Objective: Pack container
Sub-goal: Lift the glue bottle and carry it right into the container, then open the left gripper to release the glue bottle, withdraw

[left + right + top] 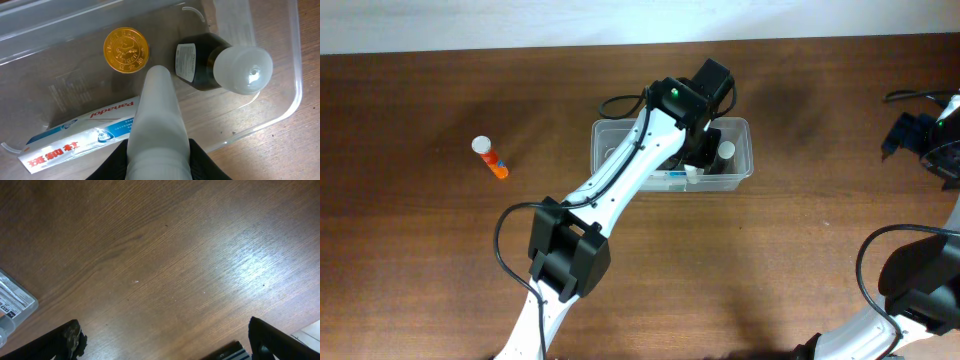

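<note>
The clear plastic container (pixel 608 150) stands at the table's middle back; its rim also shows in the left wrist view (pixel 296 95). Inside lie a gold round tin (pixel 126 50), a dark bottle with a white cap (pixel 220 62) and a white and blue flat pack (pixel 75 142). My left gripper (pixel 705 145) reaches into the container and is shut on a white tapered tube (pixel 157 115), its black fingers either side of the tube (pixel 159 162). My right gripper (pixel 920 140) is open and empty over bare table at the far right (pixel 167 340).
An orange bottle with a white cap (pixel 490 157) lies on the table left of the container. A clear plastic item (pixel 12 302) shows at the left edge of the right wrist view. Black cables are fixed to my two arms.
</note>
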Action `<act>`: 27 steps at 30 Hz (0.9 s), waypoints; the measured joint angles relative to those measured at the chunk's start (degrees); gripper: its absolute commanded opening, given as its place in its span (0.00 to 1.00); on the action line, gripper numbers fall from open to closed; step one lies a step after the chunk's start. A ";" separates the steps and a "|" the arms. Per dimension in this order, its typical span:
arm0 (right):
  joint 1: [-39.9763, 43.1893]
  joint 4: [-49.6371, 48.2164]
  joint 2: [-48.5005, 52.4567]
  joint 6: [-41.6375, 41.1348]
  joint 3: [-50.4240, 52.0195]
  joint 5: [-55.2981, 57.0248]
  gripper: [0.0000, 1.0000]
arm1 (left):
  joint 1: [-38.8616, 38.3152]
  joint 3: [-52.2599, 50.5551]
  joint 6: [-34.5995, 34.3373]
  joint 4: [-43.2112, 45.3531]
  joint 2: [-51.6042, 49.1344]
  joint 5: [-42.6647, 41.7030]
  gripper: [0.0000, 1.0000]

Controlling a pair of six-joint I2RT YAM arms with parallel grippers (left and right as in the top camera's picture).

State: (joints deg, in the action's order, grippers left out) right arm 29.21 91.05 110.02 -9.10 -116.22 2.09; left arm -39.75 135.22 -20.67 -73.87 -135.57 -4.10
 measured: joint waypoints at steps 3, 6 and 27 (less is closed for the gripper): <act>0.00 -0.02 0.00 0.02 0.00 0.00 0.98 | 0.00 0.00 0.00 -0.02 0.00 0.00 0.36; 0.00 0.00 0.00 0.02 0.00 0.00 0.98 | 0.00 0.00 -0.17 0.02 0.00 -0.04 0.42; 0.00 0.00 0.00 0.02 0.00 0.00 0.98 | -0.07 0.00 -0.28 1.16 0.00 -0.20 0.40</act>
State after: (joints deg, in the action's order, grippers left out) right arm 29.21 91.05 110.02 -9.08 -116.22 2.09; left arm -39.81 135.22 -20.95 -72.71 -135.57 -4.29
